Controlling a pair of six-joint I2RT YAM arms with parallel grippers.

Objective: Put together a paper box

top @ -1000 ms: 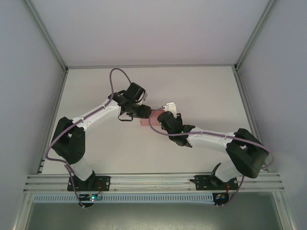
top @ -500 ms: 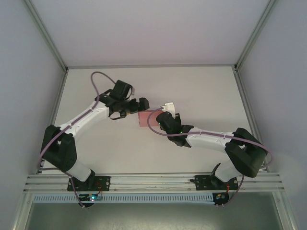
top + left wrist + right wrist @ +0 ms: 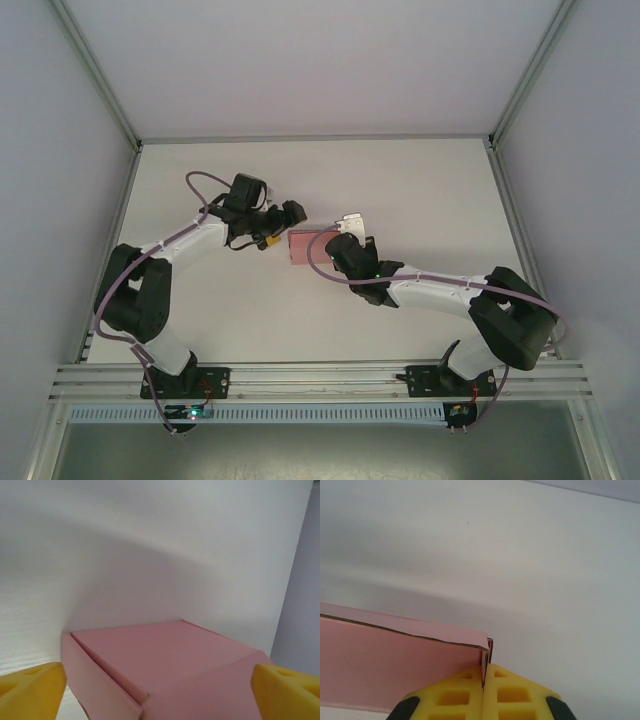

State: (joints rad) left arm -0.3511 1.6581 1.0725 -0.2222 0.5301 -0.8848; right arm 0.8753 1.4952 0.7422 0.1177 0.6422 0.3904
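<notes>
The pink box (image 3: 302, 246) lies mid table (image 3: 420, 190), one edge wall pinched in the clenched right end effector (image 3: 483, 680), while the left end effector (image 3: 278, 227) gapes released just beside it, seemingly not touching.

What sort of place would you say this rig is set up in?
Most likely a lab robot cell: a bare white table walled by plain grey panels in an aluminium frame, with two arms bolted to a rail at its near edge and a pink paper box on it.
</notes>
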